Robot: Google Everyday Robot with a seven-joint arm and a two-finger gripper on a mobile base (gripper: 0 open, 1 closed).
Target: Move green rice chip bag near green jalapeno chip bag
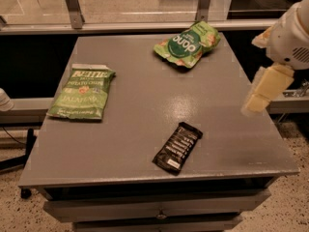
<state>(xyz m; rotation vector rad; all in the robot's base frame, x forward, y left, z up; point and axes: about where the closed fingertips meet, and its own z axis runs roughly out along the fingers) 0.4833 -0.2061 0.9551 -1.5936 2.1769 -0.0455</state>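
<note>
The green rice chip bag (187,44) is puffy with a dark green circle and white letters. It lies at the back of the grey table (145,129), right of centre. The green jalapeno chip bag (82,94) is flat with a white top band and lies at the table's left side. The two bags are far apart. My gripper (264,90) hangs from the white arm (292,35) over the table's right edge, well to the right of and nearer than the rice chip bag. It holds nothing that I can see.
A dark snack bar (177,147) lies near the table's front, right of centre. A metal rail and glass panels (145,27) run behind the table. Drawers (154,209) sit under the table's front edge.
</note>
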